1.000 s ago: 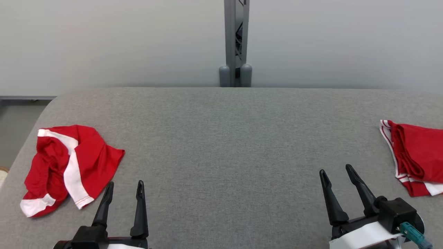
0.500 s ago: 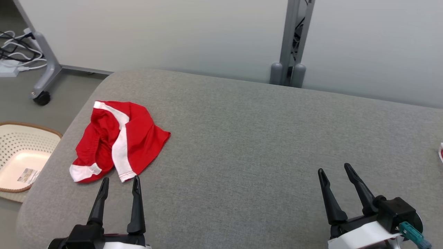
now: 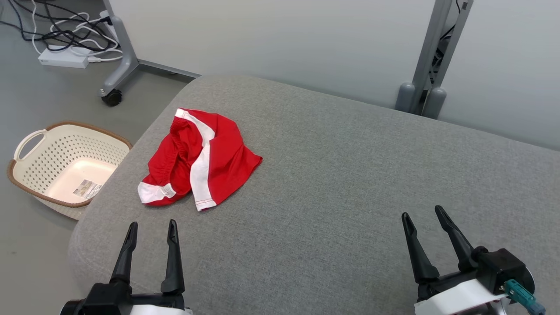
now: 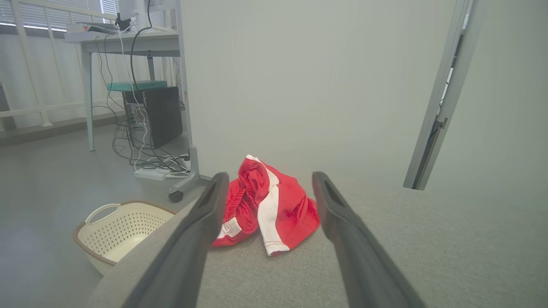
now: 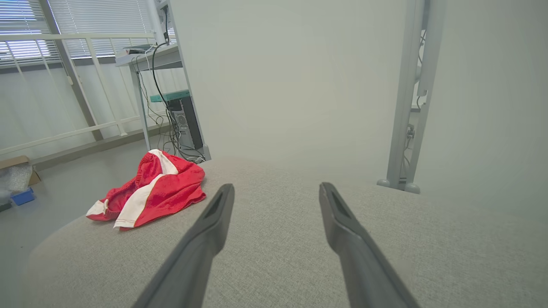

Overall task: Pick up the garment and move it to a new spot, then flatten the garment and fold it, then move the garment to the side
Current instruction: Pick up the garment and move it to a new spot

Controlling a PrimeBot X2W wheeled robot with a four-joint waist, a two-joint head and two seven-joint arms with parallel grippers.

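- The head camera has swung toward the robot's left since a second ago; the things themselves lie as they did.
- With that swing, the red and white garment (image 3: 197, 159) now sits upper left of centre in the head view instead of at its far left edge.
- A second red garment, at the right edge a second ago, has passed out of the frame.
- A cream perforated basket (image 3: 65, 162), a tangle of cables (image 3: 65, 30) and a castor foot (image 3: 111, 97) have come into the frame on the floor at left.
- The left end effector (image 3: 152, 224) and the right end effector (image 3: 422, 213) keep their places at the bottom of the head view, each with its fingers apart and empty.
- The garment lies crumpled near the left, rounded corner of the grey fabric-topped desk (image 3: 328, 197), ahead of the left end effector and not touching it.
- The desk is bare from the garment across to the right end effector; a grey post (image 3: 431, 57) stands behind its far edge.
- The basket stands on the floor just beside the desk's left edge.
- The left wrist view frames the garment (image 4: 269, 205) between the left end effector's (image 4: 269, 177) spread fingers, with the basket (image 4: 115, 226) low at left and a dark computer tower (image 4: 162, 115) behind.
- The right wrist view shows the garment (image 5: 150, 188) well to the left of the right end effector (image 5: 276, 187), and window blinds (image 5: 25, 34) at upper left.
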